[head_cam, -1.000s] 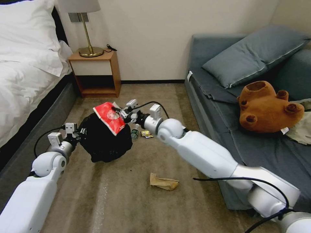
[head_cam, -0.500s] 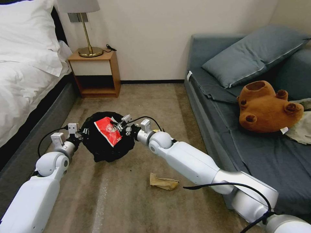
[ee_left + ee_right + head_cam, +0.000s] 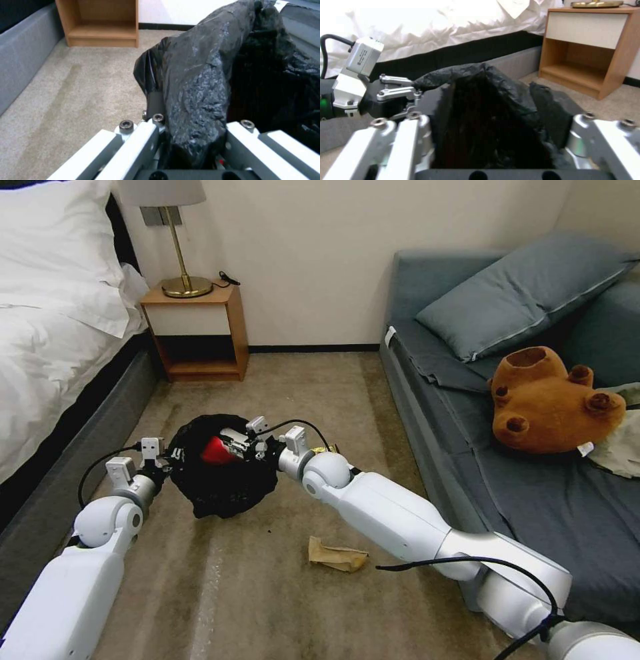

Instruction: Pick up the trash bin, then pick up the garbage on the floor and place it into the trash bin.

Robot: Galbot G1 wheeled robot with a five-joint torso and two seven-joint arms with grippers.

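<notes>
Right gripper [image 3: 235, 441] is placed over the mouth of the trash bin [image 3: 223, 493]; its fingers look spread, red-and-white snack packet [image 3: 215, 451] lodged just beyond them, inside the black liner, so release looks done or nearly. Left gripper [image 3: 168, 459] is clamped on the liner-covered rim, bin held steady on the carpet [image 3: 267, 593] so drops land inside. Brown paper bag [image 3: 337, 555] is left on the carpet, well apart from the bin

The trash bin [image 3: 220, 480] wears a glossy, crinkled black plastic bag; the carpet [image 3: 280, 593] is rough matt pile; the nightstand [image 3: 200, 337] is smooth wood
</notes>
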